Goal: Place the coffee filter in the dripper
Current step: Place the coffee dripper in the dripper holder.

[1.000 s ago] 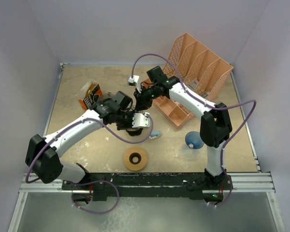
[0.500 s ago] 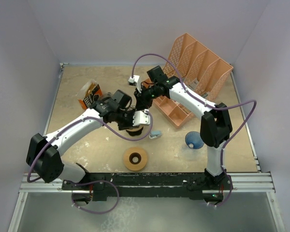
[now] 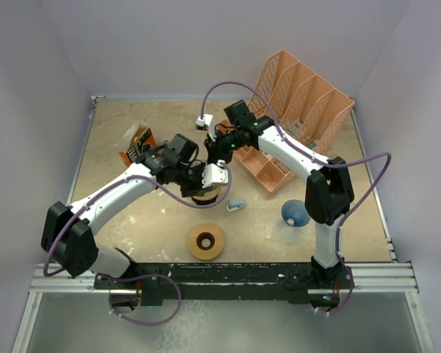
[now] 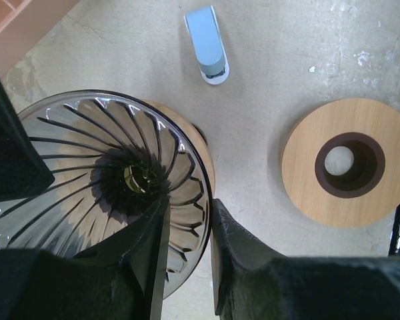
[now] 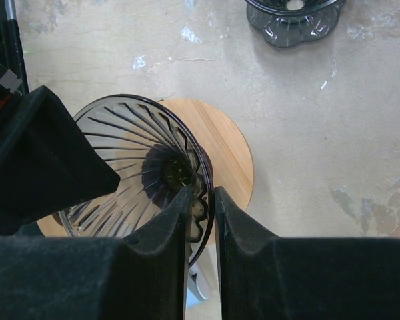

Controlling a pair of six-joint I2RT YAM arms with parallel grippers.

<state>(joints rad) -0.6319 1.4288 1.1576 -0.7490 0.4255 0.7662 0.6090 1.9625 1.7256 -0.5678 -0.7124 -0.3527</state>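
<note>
We see our left pincer [image 4: 189,207] and right pincer [image 5: 202,197] each pinching the rim of the smoky ribbed glass dripper [image 4: 107,177], which sits on a round wooden stand [image 5: 230,160]. A pale paper filter [image 3: 131,134] seems to poke from the orange carton [image 3: 141,145].

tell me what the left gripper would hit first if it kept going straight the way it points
The glass dripper: the left gripper points down with a finger on each side of its wall, so it would slide further onto that wall, then probably reach the wooden base under it.
</note>
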